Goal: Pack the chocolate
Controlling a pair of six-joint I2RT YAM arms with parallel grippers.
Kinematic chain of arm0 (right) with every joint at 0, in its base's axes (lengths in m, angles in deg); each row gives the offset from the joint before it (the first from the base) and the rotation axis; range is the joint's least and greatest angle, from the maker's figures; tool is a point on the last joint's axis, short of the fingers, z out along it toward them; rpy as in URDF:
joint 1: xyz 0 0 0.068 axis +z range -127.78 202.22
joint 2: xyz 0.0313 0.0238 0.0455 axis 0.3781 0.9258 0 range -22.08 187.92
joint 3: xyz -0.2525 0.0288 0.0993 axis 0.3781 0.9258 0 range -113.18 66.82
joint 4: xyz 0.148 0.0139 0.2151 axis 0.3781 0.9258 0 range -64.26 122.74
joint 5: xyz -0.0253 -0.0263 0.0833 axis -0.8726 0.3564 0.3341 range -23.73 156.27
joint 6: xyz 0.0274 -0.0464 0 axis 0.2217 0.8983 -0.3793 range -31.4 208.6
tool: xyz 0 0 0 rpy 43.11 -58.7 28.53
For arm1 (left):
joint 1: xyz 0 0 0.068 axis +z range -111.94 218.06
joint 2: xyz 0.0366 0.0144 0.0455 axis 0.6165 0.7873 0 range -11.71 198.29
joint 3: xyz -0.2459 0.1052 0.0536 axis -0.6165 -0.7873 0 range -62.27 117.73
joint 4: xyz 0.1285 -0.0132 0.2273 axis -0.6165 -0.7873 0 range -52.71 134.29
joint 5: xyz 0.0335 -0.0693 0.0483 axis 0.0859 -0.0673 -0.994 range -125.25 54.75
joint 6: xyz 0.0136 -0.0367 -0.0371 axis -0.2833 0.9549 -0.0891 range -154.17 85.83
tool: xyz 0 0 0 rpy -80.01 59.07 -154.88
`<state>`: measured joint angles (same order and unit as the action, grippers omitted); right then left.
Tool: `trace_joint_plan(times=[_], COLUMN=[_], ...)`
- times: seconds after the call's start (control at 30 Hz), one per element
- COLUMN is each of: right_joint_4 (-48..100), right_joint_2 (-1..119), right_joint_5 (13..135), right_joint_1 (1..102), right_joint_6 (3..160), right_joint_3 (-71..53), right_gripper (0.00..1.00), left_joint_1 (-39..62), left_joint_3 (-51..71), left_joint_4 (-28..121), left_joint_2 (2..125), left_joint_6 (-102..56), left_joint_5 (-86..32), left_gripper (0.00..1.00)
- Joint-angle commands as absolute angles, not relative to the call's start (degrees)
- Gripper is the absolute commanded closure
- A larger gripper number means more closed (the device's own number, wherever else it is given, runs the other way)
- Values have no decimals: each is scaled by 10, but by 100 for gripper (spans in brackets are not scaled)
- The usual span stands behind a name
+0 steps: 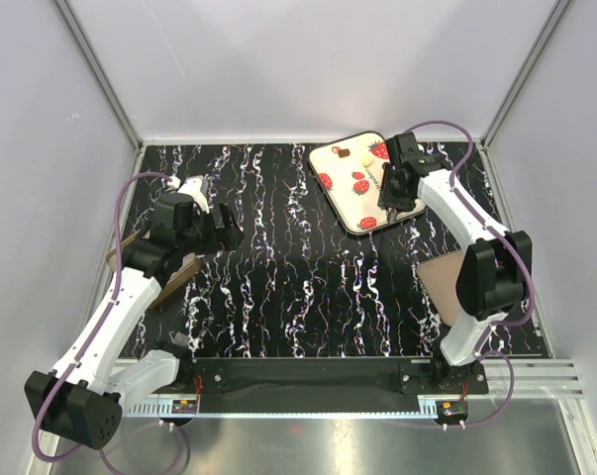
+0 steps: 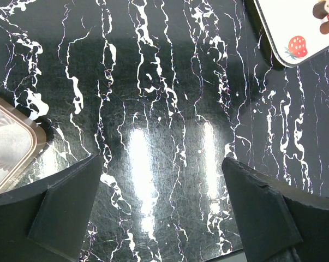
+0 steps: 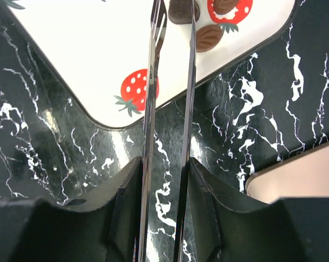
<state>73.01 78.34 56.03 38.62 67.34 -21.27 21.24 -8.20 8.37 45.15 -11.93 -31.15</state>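
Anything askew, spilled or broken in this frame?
Nothing spilled or damaged. The tray sits turned at an angle to the table edges, as does the lid at the right. Visible chocolates lie on the tray. Right pincer grips tweezers; left pincer is open and empty.

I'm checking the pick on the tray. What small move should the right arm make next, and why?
Probably let the tongs open a little before closing them on a chocolate. The right gripper holds them over the strawberry tray, and their two blades seem to straddle a dark chocolate near the tips. Whether they already pinch it I cannot tell.
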Motion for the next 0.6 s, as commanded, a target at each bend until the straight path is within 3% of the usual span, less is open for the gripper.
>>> trace_joint_plan(times=[0.0, 0.57], right_joint_4=[698, 692], right_joint_2=[791, 807], right_joint_5=[582, 594], right_joint_1=[376, 360], right_joint_6=[682, 669], right_joint_3=[-226, -193], right_gripper=[56, 55], left_joint_1=[215, 215], left_joint_3=[-74, -72], left_joint_4=[104, 104], left_joint_2=[452, 452], left_joint_6=[-132, -131], left_joint_5=[-301, -309], left_gripper=[1, 1])
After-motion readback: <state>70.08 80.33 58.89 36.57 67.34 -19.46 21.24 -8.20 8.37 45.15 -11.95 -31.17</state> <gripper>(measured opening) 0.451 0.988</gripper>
